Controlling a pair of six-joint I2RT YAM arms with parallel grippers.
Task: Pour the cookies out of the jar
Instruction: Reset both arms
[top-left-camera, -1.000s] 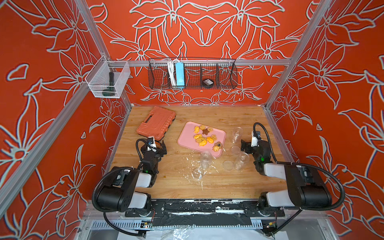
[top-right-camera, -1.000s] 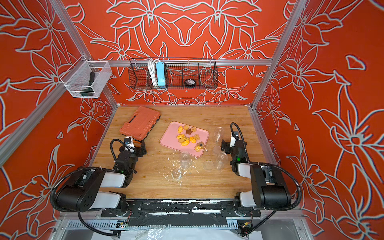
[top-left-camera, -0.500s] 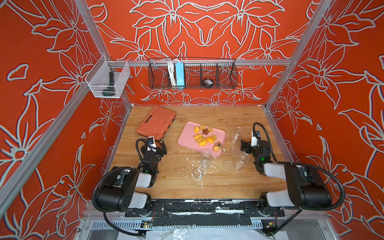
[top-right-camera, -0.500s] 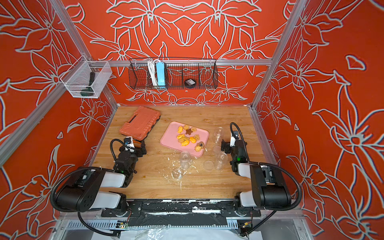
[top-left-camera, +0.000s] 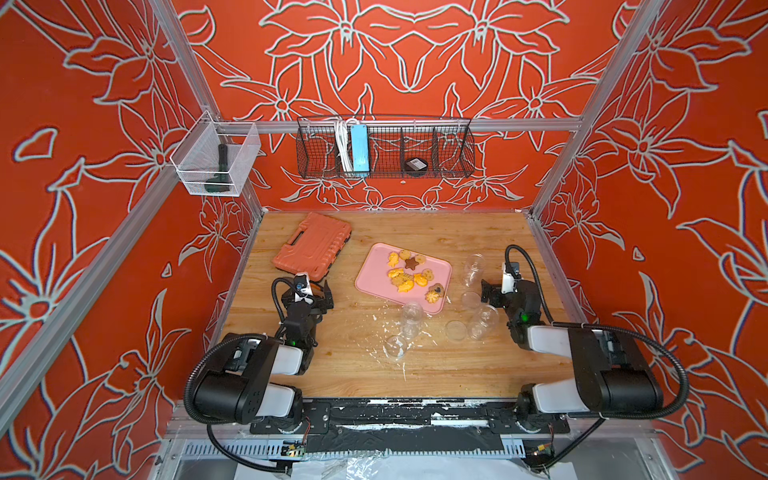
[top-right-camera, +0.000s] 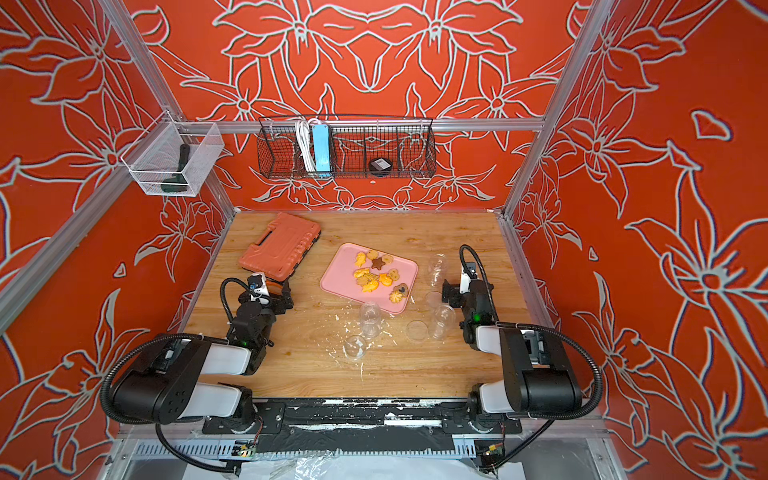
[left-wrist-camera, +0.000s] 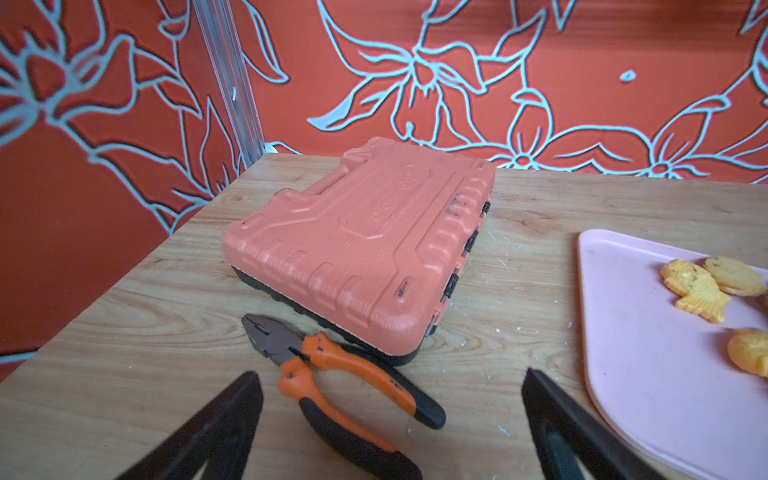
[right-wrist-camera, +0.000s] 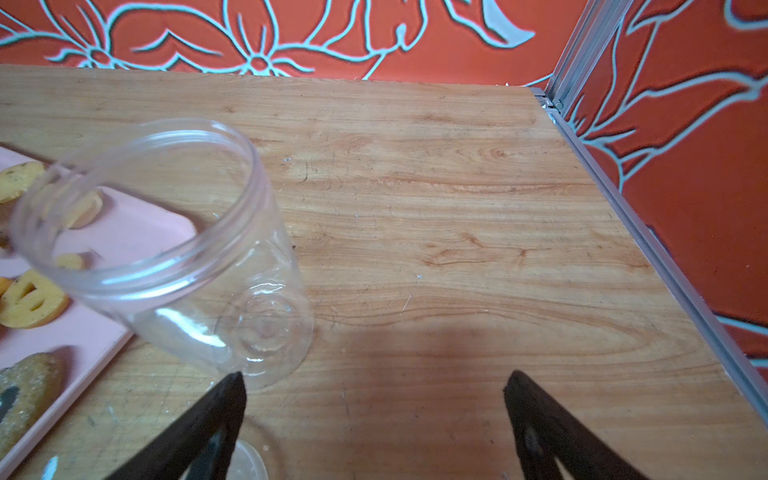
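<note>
Red walls (top-left-camera: 415, 62) with white flower outlines, aluminium frame, light wooden tabletop (top-left-camera: 353, 374).

Both arms sit low at the near edge.
- left gripper (left-wrist-camera: 388, 374): jaws spread wide, gripping nothing. Orange-and-black-handled pliers (left-wrist-camera: 332, 374) lie on the wood below it, just beside the case.
- right gripper (right-wrist-camera: 374, 374): jaws spread wide, empty, over bare wood.

Mid-table there is a second clear jar (top-left-camera: 411, 319), a third clear jar (top-left-camera: 483, 322) and round clear lids (top-left-camera: 456, 331). White crumbs (top-left-camera: 388, 332) are scattered around them.

The clear plastic jar (right-wrist-camera: 166, 249) stands base down just beside the tray's right edge, ahead of the right gripper. Its mouth is open and it is empty.

The cookies (top-left-camera: 409, 276) lie loose on the pink rectangular plastic tray (top-left-camera: 374, 274), roughly a dozen of them.
- Mostly orange and yellow, a few tan, in varied shapes; one yellow one looks like a fish (left-wrist-camera: 698, 291).
- One brown star (top-left-camera: 411, 264).
- One speckled tan piece with a dark mark, near the tray's near right corner.

The orange moulded tool case with black base (top-left-camera: 311, 249) is closed, left of the tray. The embossing on its lid is unreadable.

On the back wall, a black wire basket (top-left-camera: 453, 153) holds a white cable, a light blue power strip (top-left-camera: 359, 151) and a small black item whose label is too small to read. A clear bin (top-left-camera: 216, 160) on the left wall holds a dark tool.
</note>
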